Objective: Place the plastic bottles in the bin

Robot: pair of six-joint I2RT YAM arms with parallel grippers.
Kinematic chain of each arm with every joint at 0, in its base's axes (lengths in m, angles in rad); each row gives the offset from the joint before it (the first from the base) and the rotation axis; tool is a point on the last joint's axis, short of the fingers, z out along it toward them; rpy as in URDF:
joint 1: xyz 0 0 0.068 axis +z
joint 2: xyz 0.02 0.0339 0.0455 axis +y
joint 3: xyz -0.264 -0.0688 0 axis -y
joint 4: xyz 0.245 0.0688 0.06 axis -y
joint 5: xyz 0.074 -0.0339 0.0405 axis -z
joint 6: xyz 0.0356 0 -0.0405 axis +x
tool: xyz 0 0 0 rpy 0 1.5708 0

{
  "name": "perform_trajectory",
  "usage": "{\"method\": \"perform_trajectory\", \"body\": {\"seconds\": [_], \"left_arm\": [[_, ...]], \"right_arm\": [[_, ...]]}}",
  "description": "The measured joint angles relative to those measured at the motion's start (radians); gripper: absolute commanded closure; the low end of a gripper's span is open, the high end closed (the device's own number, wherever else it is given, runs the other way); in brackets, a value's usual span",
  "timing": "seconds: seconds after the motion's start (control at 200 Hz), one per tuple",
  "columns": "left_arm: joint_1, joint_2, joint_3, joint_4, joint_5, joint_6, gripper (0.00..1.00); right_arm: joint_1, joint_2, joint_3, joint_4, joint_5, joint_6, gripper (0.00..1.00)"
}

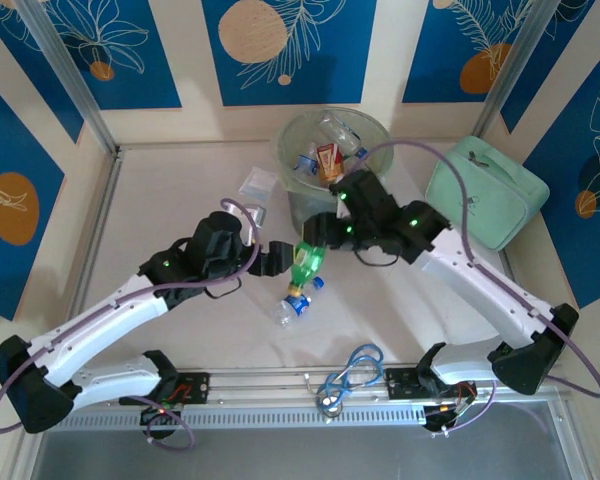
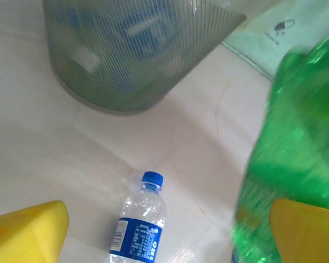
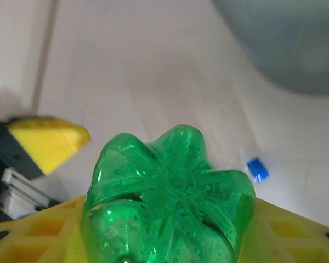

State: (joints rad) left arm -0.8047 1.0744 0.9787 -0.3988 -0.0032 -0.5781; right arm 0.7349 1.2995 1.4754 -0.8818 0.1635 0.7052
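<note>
Now the green bottle (image 1: 306,260) is mid-table, clamped by its base end in the right gripper (image 1: 318,240). The left gripper (image 1: 280,258), just left of it, stands wide open, one finger (image 2: 304,230) beside the bottle. A clear bottle (image 1: 298,303) lies just nearer. The bin (image 1: 285,155), just beyond, holds several bottles (image 1: 325,158).

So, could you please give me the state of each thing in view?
Green bottle: gripped at its base end by the right gripper.
Left gripper: open, beside the green bottle.
Clear bottle: capped, lying on the table.
Bin: upright, several bottles inside.
</note>
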Motion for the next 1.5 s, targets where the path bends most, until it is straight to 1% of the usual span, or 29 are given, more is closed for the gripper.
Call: {"method": "perform_trajectory", "body": {"seconds": [0.135, 0.255, 0.415, 0.625, 0.725, 0.785, 0.84, 0.9, 0.92, 1.02, 1.135, 1.286, 1.501], "left_arm": [[0.004, 0.02, 0.0, -0.024, -0.011, 0.0, 0.07], [0.004, 0.079, 0.0, -0.044, -0.008, 0.0, 0.13], [0.004, 0.165, 0.0, -0.071, 0.006, 0.0, 0.13], [0.004, 0.17, -0.001, -0.075, 0.007, 0.0, 0.13], [0.004, 0.176, -0.003, -0.074, 0.009, 0.0, 0.13], [0.004, 0.18, -0.006, -0.074, 0.01, 0.0, 0.13], [0.004, 0.185, -0.008, -0.075, 0.01, 0.0, 0.13], [0.004, 0.192, -0.008, -0.074, 0.01, 0.001, 0.12], [0.004, 0.194, -0.008, -0.074, 0.01, 0.002, 0.12], [0.004, 0.211, -0.009, -0.074, 0.011, 0.003, 0.12], [0.004, 0.242, -0.009, -0.074, 0.018, 0.003, 0.11], [0.004, 0.266, -0.01, -0.073, 0.027, 0.004, 0.11], [0.004, 0.316, -0.012, -0.054, 0.051, 0.023, 0.07]], "right_arm": [[-0.156, 0.012, 0.186, -0.007, -0.058, -0.074, 0.56], [-0.276, 0.078, 0.367, -0.017, -0.096, -0.123, 0.56], [-0.38, 0.219, 0.544, -0.053, -0.146, -0.162, 0.57], [-0.482, 0.406, 0.682, -0.129, -0.169, -0.202, 0.57], [-0.506, 0.469, 0.734, -0.171, -0.166, -0.226, 0.56], [-0.512, 0.494, 0.758, -0.192, -0.163, -0.239, 0.54], [-0.516, 0.513, 0.78, -0.214, -0.163, -0.254, 0.47], [-0.518, 0.528, 0.8, -0.236, -0.163, -0.267, 0.33], [-0.519, 0.532, 0.807, -0.243, -0.162, -0.267, 0.3], [-0.52, 0.551, 0.835, -0.271, -0.151, -0.284, 0.24], [-0.52, 0.554, 0.835, -0.285, -0.14, -0.291, 0.22], [-0.519, 0.554, 0.845, -0.29, -0.134, -0.29, 0.22], [-0.492, 0.554, 0.875, -0.295, -0.105, -0.29, 0.26]]}}
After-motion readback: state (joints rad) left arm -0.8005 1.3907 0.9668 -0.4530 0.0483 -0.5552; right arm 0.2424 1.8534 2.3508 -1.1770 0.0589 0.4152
